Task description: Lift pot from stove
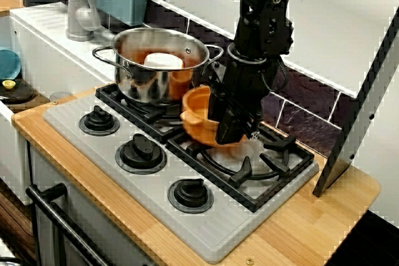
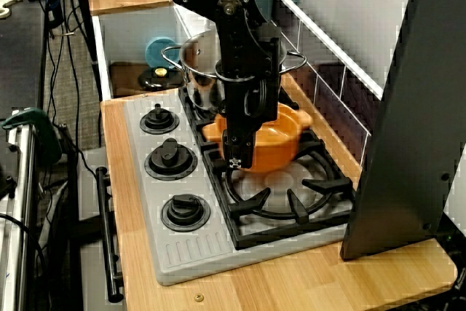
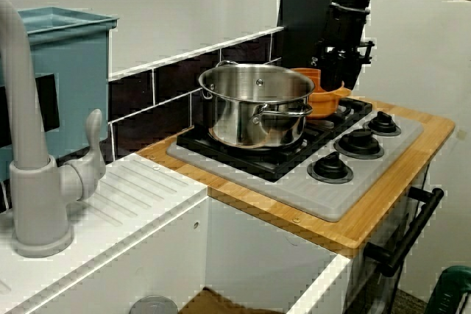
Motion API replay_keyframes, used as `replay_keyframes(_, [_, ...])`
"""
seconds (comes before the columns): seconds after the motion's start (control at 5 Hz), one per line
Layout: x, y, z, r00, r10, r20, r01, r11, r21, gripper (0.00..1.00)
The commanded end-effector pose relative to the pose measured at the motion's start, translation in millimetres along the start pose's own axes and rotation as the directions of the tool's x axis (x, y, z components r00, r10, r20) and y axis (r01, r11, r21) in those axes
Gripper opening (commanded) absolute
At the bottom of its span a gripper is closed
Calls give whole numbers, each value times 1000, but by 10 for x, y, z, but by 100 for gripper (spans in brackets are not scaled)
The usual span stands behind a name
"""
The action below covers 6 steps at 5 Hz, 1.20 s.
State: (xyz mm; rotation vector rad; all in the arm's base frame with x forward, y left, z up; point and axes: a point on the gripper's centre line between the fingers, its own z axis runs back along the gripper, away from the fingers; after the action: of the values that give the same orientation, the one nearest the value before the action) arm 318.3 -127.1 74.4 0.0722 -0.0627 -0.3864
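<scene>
Orange plastic pot (image 2: 273,143) tilted on the stove (image 1: 206,216) grate beside the steel pot (image 3: 257,104).
We judge it light, stiff and slick; the thin rim looks the best hold, where our gripper (image 2: 240,156) seems clamped, though we cannot tell for sure.

Black jointed arm (image 1: 262,23), visible screws, cables

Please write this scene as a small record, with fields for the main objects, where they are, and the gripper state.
pot: orange pot, tilted, over the black grate
stove: grey stove with three black knobs, in a wooden counter
steel pot: steel pot on the rear burner, a white object inside
gripper: gripper at the orange pot's rim, apparently gripping it
faucet: grey faucet beside the stove
</scene>
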Motion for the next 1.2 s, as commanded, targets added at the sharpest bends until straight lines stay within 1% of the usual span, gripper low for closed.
replay_keyframes(0.0, [-27, 164, 367, 992, 69, 102, -70, 998, 6, 0])
replay_keyframes(0.2, [-98, 186, 441, 991, 81, 106, -81, 997, 0, 0])
replay_keyframes(0.4, [-182, 212, 580, 989, 94, 118, -91, 996, -23, 0])
replay_keyframes(0.6, [-218, 214, 747, 983, 117, 141, -110, 992, -59, 0])
replay_keyframes(1.0, [-211, 265, 1084, 966, 163, 199, -139, 982, -128, 0])
